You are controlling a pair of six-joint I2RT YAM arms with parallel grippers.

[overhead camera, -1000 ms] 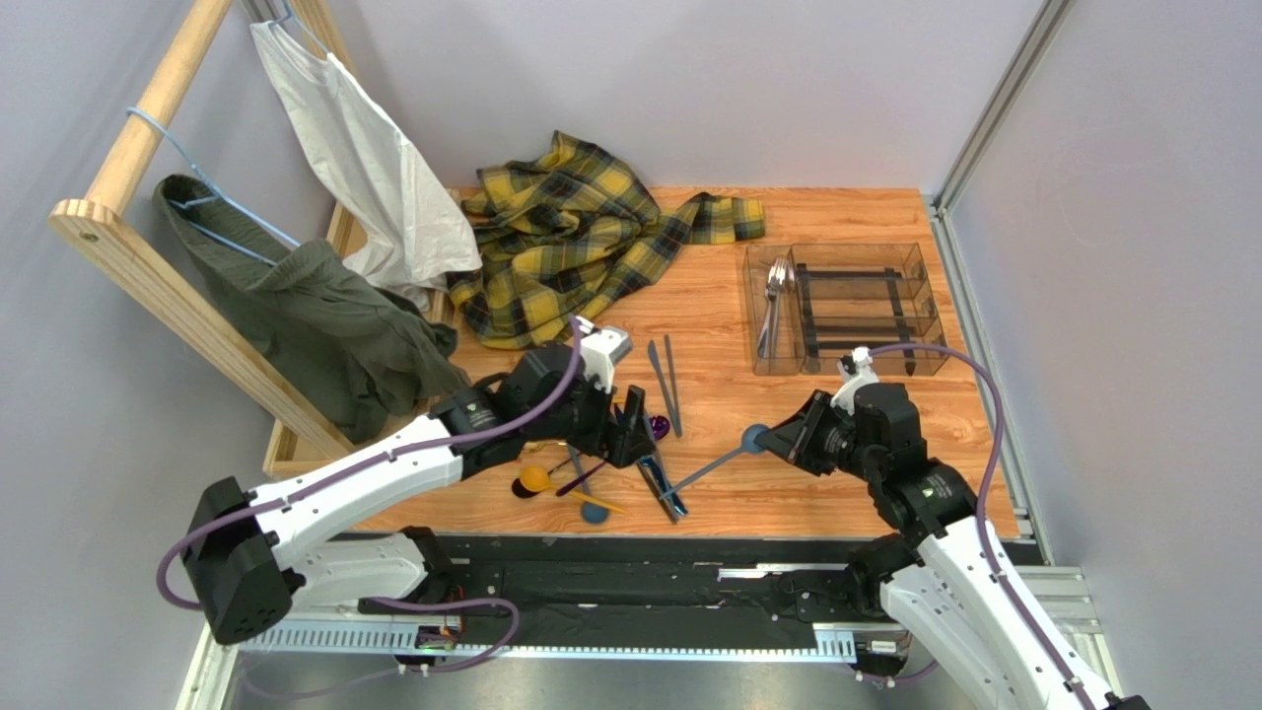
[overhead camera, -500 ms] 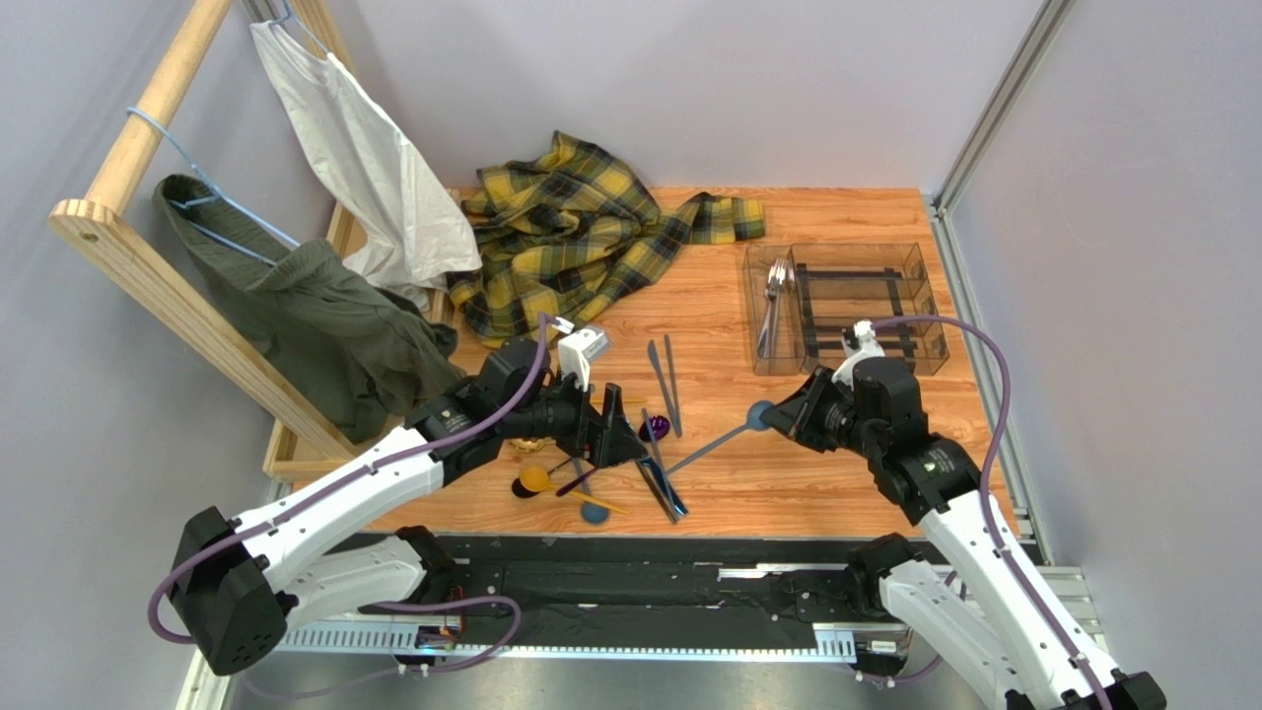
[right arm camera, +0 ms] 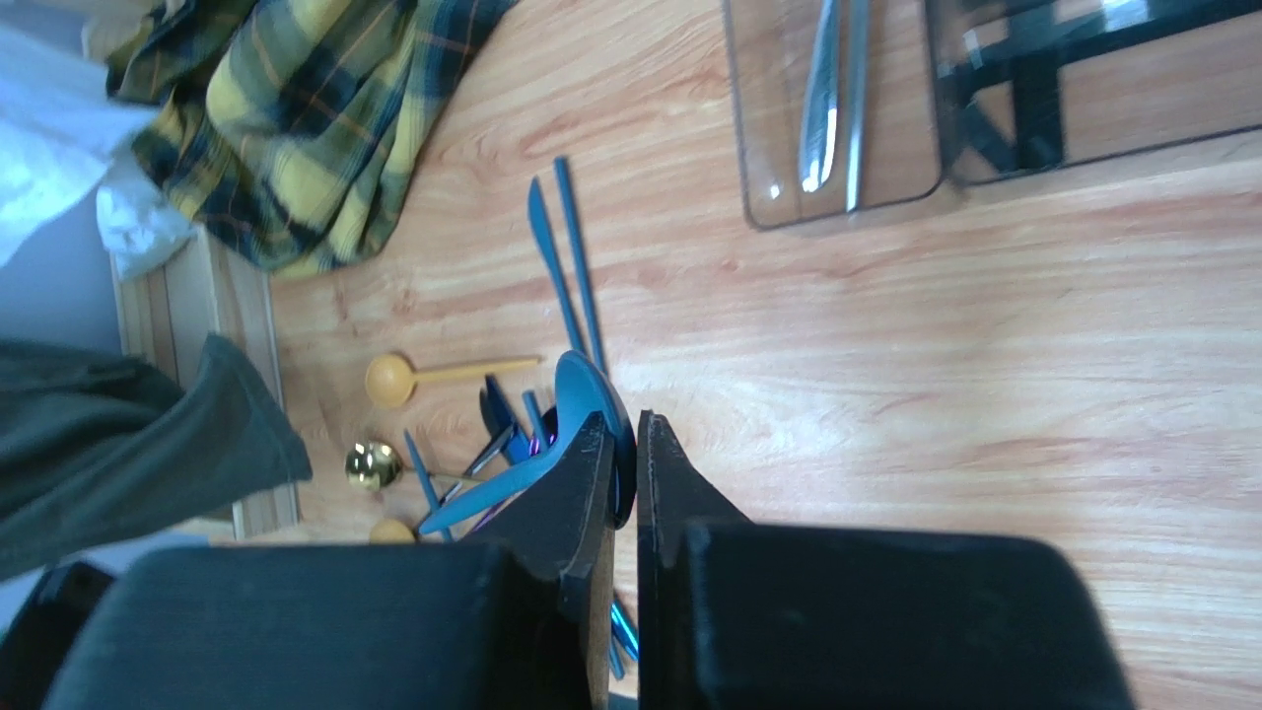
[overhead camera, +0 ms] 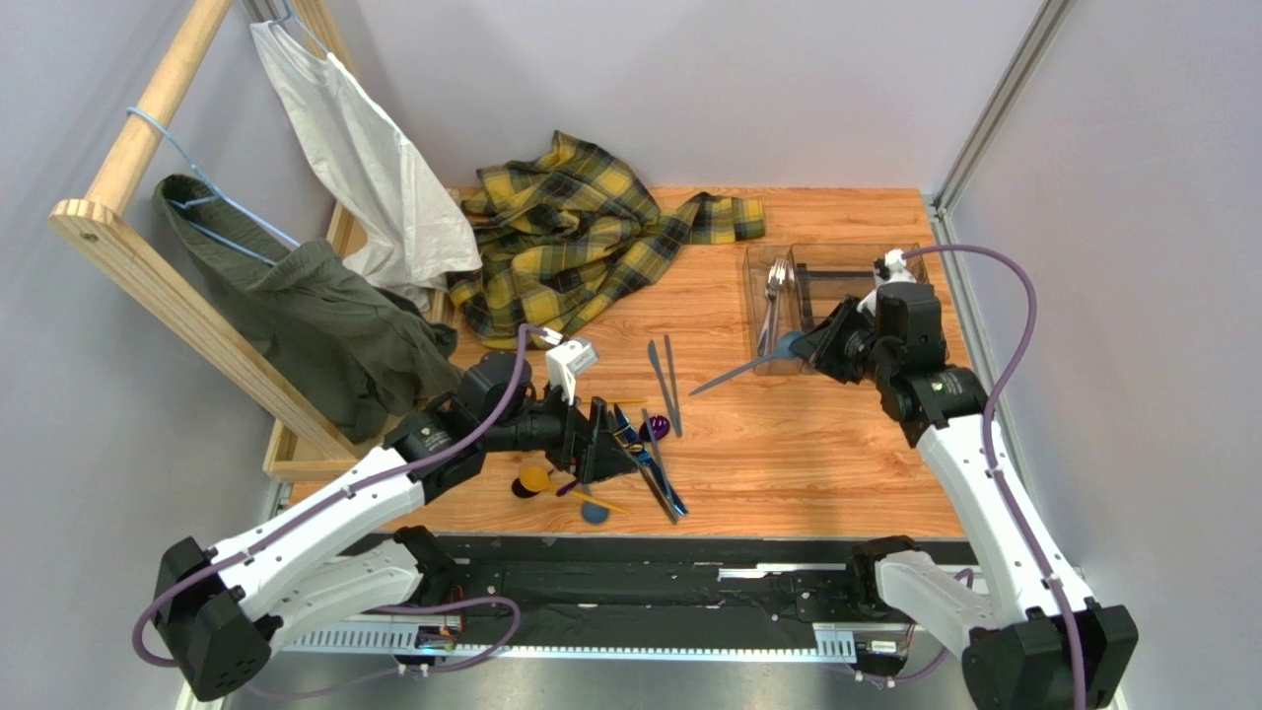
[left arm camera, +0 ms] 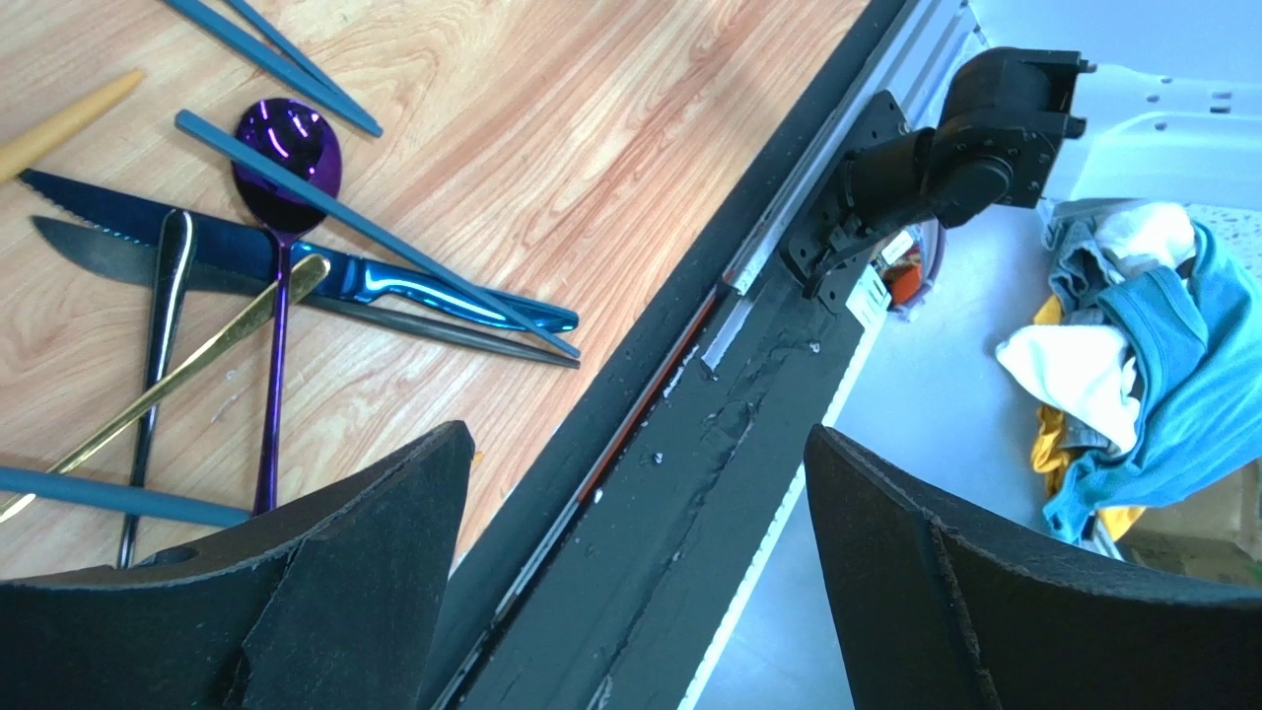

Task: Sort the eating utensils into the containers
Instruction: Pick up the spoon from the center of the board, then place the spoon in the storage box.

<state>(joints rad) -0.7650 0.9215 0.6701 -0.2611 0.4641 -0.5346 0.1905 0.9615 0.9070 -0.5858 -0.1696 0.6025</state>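
Note:
My right gripper [overhead camera: 800, 349] [right arm camera: 625, 429] is shut on the bowl of a teal spoon [overhead camera: 733, 374] [right arm camera: 489, 496]. It holds the spoon above the table, just left of the clear tray [overhead camera: 930, 303] [right arm camera: 837, 212], with the handle pointing left. Silver pieces [overhead camera: 772, 303] [right arm camera: 824, 89] lie in the tray's left compartment. My left gripper [overhead camera: 611, 441] [left arm camera: 637, 444] is open and empty, well above the pile. The pile holds a purple spoon [left arm camera: 289, 141], a blue knife [left arm camera: 311, 266], a gold spoon [left arm camera: 178, 377] and teal sticks [left arm camera: 282, 52].
A yellow plaid cloth [overhead camera: 571, 237] lies at the back of the table. A wooden rack [overhead camera: 148, 252] on the left carries a green garment [overhead camera: 311, 318] and a white one [overhead camera: 363, 148]. Two dark sticks [overhead camera: 664, 377] lie mid-table. A black rail [overhead camera: 637, 570] runs along the near edge.
My right arm has carried the teal spoon from the front middle of the table up and right to the tray's left edge. The left gripper has drifted slightly left over the pile.

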